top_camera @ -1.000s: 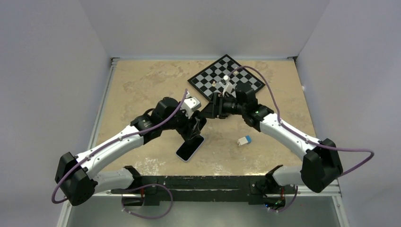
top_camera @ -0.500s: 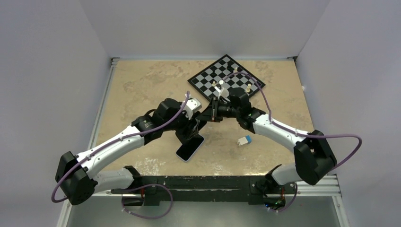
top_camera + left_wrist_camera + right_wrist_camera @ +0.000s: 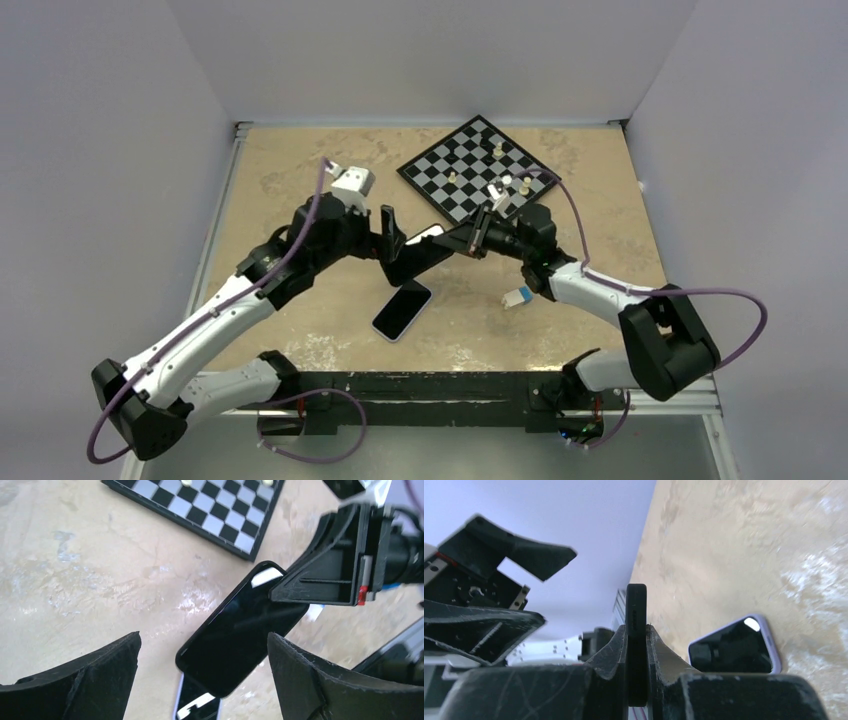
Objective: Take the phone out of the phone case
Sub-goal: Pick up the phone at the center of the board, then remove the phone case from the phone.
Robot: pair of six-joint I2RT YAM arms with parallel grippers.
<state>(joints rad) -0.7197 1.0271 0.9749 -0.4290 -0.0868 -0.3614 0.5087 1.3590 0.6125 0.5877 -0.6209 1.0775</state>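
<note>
The phone [image 3: 403, 310], lavender-edged with a glossy dark screen, lies flat on the table near the middle front. The black phone case [image 3: 425, 250] hangs above and just behind it, apart from it, with my right gripper [image 3: 476, 236] shut on one end. In the right wrist view the case [image 3: 636, 610] stands edge-on between the shut jaws [image 3: 636, 630], with the phone [image 3: 734, 647] on the table beyond. My left gripper [image 3: 394, 243] is open beside the case's free end. From the left wrist, its gripper [image 3: 204, 638] is wide open above the case [image 3: 240, 635] and phone [image 3: 197, 706], touching neither.
A chessboard [image 3: 478, 165] with several small pieces lies at the back right, close behind the right wrist. A small white and blue object [image 3: 517, 296] sits on the table right of the phone. Walls close in the table on three sides.
My left gripper opened and lifted up and back to the left, off the black case. The right gripper shut on the black case, which now hangs free. The phone stayed on the table.
</note>
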